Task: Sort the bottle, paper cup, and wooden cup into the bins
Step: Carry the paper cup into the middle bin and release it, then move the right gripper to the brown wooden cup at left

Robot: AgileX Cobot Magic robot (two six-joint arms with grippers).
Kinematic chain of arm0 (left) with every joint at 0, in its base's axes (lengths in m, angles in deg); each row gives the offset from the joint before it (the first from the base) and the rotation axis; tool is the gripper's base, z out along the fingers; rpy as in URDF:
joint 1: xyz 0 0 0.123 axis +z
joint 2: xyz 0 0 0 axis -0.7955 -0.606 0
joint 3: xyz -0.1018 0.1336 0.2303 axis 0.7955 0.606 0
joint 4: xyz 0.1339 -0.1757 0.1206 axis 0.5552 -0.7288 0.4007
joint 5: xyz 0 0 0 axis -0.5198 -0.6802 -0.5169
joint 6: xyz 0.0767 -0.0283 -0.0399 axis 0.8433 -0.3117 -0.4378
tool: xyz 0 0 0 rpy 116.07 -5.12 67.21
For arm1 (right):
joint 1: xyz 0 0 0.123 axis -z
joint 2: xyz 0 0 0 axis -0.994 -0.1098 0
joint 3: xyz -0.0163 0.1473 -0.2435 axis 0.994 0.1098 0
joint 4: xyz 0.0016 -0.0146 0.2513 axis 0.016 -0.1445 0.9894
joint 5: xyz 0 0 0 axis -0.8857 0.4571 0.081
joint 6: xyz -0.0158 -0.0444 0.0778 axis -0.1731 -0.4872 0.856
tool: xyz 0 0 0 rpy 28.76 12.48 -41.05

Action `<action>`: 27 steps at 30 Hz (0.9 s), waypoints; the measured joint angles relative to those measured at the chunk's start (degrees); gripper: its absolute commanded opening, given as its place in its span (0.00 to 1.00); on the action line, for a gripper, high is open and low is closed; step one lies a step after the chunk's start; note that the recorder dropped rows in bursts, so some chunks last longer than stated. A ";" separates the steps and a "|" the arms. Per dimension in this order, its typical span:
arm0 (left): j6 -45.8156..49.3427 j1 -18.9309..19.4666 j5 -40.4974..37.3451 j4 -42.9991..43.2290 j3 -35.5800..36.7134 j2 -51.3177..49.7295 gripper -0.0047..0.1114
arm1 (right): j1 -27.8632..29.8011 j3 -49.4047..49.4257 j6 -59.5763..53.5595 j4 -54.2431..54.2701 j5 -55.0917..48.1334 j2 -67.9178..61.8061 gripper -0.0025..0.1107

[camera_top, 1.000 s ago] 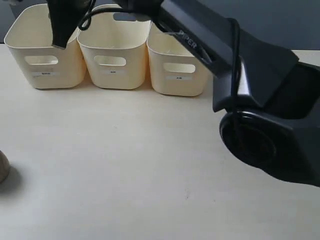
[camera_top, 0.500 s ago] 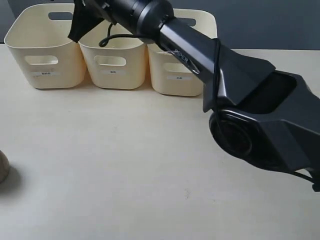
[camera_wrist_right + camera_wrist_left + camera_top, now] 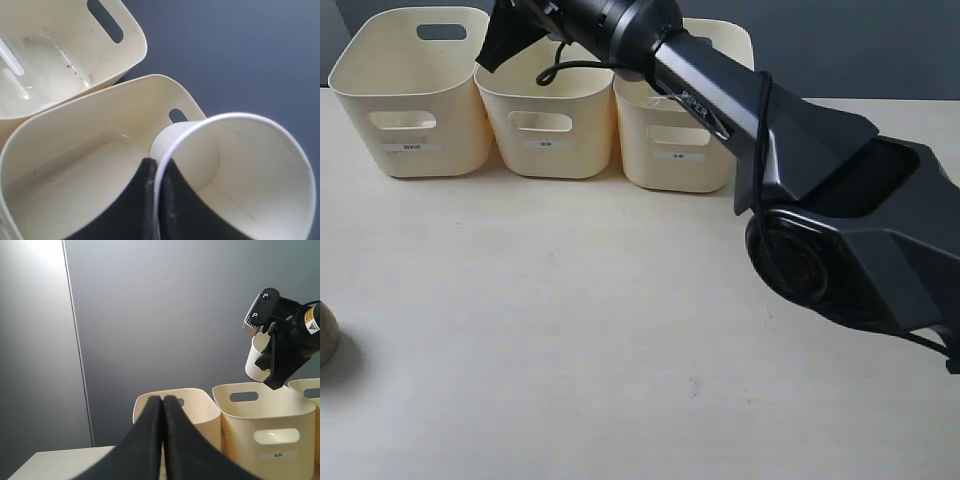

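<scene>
Far left, rounded brown wooden cup (image 3: 325, 335) at the edge of the desk (image 3: 570, 330). Right hand (image 3: 159, 165) pinches the white tapered paper cup (image 3: 250, 170) by its rim, high over the middle cream plastic bin (image 3: 520, 100), near its wall; we fear a release here bounces it out.

R gripper (image 3: 158, 166) pinches paper cup (image 3: 250, 172) rim, wall btwn fingers; cup over cream bin (image 3: 85, 170)
</scene>
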 measured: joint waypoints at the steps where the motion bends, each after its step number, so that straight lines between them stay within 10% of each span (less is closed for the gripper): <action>1: 0.00 0.00 0.00 0.00 0.00 0.00 0.04 | 0.00 0.00 0.13 -0.13 0.00 0.00 0.20; 5: 0.00 0.00 -0.07 0.00 0.00 0.00 0.04 | 0.21 0.00 0.36 -0.50 0.11 0.00 0.60; 21: -0.13 0.00 -0.07 0.00 0.00 0.00 0.04 | 0.90 0.00 2.40 -0.62 -0.11 0.00 0.54; 27: -0.13 0.00 -0.07 0.00 0.00 0.00 0.04 | 0.90 0.00 -13.64 7.94 -5.24 0.00 0.54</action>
